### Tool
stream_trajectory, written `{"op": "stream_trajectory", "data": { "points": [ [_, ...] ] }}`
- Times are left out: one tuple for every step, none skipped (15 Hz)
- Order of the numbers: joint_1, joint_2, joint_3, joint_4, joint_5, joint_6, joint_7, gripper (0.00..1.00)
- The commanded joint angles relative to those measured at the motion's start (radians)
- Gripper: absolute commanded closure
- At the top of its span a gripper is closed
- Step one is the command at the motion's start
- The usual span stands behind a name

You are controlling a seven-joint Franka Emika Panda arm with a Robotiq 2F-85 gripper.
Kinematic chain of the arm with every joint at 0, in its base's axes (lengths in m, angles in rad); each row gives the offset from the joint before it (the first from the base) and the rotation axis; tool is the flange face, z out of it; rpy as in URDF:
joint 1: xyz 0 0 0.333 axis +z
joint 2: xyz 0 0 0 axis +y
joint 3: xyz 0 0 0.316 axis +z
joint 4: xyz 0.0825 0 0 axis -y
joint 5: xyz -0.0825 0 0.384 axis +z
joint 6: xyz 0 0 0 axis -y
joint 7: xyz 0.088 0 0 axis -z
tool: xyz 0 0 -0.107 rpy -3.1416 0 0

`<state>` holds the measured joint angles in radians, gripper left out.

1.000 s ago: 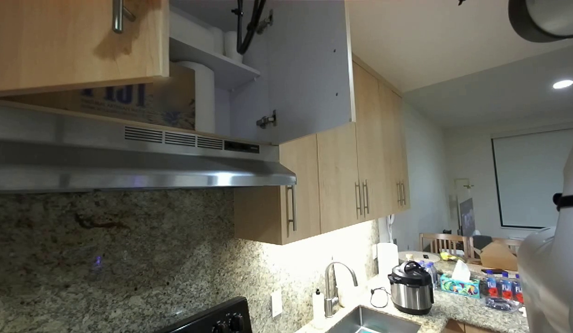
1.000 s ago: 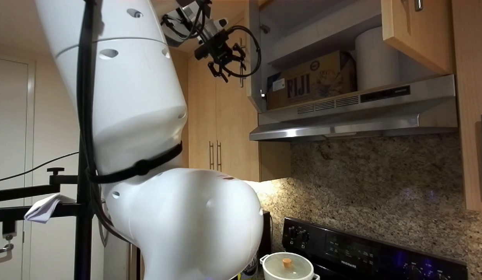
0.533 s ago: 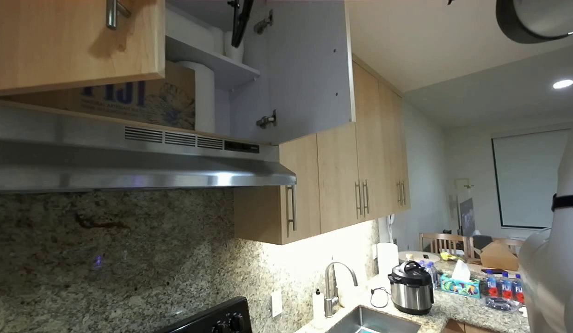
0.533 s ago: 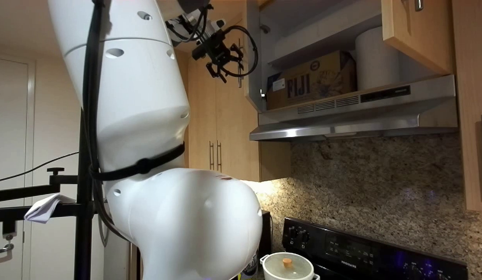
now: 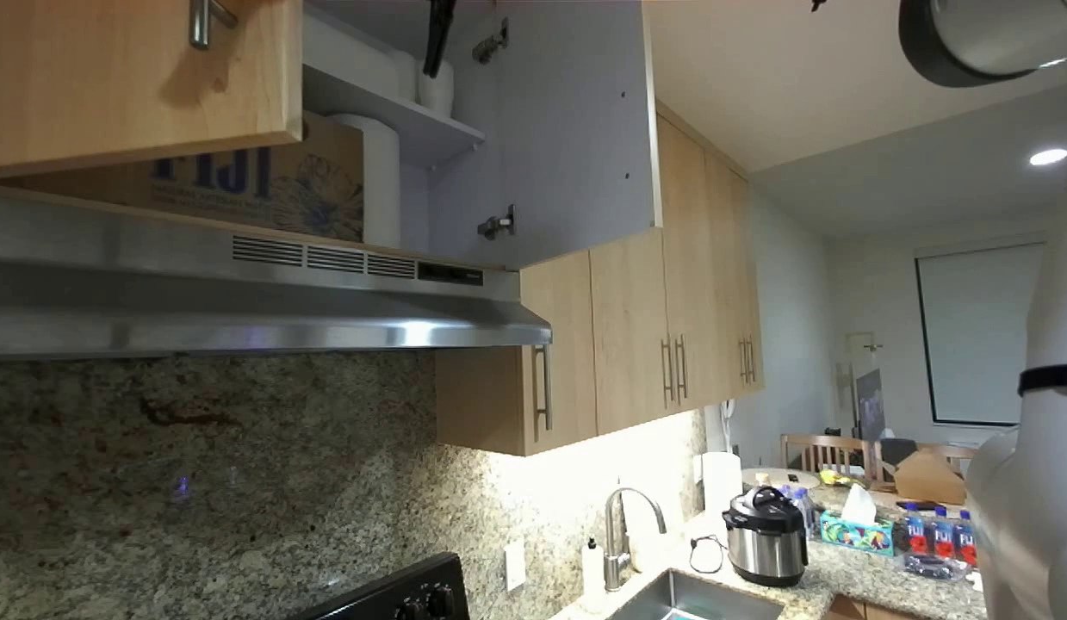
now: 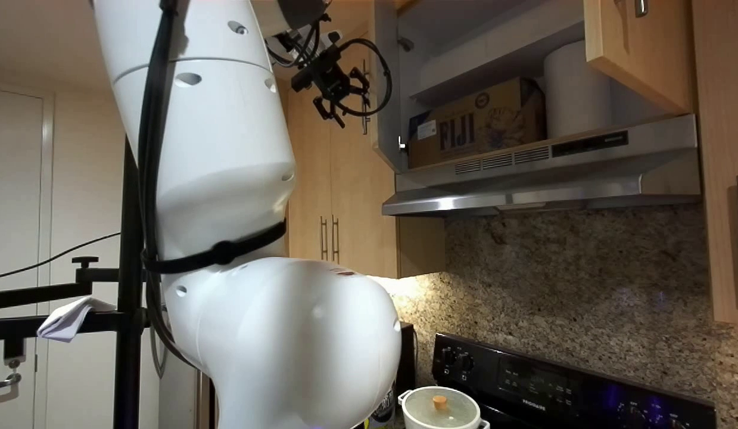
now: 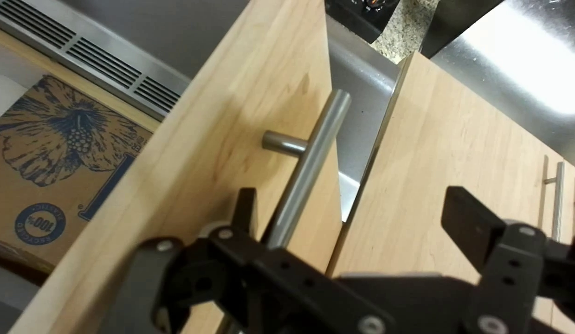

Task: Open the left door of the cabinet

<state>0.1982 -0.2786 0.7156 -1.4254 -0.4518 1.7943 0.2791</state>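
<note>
My gripper (image 7: 351,199) is spread, clamped on nothing; one finger (image 7: 244,209) sits behind the bar handle (image 7: 310,164). The left door (image 5: 128,82) stands out from the cabinet (image 5: 464,194) and has swung farther in the last second. I judge the hooked pull effective: continue to full opening.

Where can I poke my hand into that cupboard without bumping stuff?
Try low between the left door and the right door, both open. Inside, there's a gap between the white cylinder and the right inner wall. It's crowded where the FIJI box sits beside the cylinder, and at the left door's handle, by the open gripper.
</note>
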Motion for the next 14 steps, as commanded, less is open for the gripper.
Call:
{"op": "stream_trajectory", "data": {
  "points": [
    [0.009, 0.131, 0.1, 0.037, -0.061, 0.026, 0.036, 0.0],
    [0.007, 0.141, 0.117, 0.04, -0.085, 0.022, 0.051, 0.0],
    [0.005, 0.151, 0.134, 0.043, -0.109, 0.018, 0.068, 0.0],
    [0.004, 0.161, 0.149, 0.046, -0.132, 0.014, 0.084, 0.0],
    [0.003, 0.172, 0.163, 0.048, -0.157, 0.008, 0.098, 0.0],
    [0.002, 0.184, 0.18, 0.054, -0.183, 0.002, 0.11, 0.0],
    [0.001, 0.196, 0.197, 0.061, -0.206, -0.003, 0.12, 0.0],
    [0.002, 0.208, 0.212, 0.063, -0.23, -0.012, 0.132, 0.0],
    [0.004, 0.221, 0.225, 0.071, -0.254, -0.022, 0.144, 0.0],
    [0.006, 0.234, 0.238, 0.078, -0.278, -0.032, 0.154, 0.0],
    [0.009, 0.246, 0.25, 0.082, -0.301, -0.042, 0.163, 0.0],
    [0.013, 0.257, 0.261, 0.089, -0.32, -0.051, 0.172, 0.0],
    [0.016, 0.269, 0.273, 0.095, -0.344, -0.066, 0.181, 0.0],
    [0.0, 0.284, 0.306, 0.11, -0.365, -0.087, 0.189, 0.0]
  ]
}}
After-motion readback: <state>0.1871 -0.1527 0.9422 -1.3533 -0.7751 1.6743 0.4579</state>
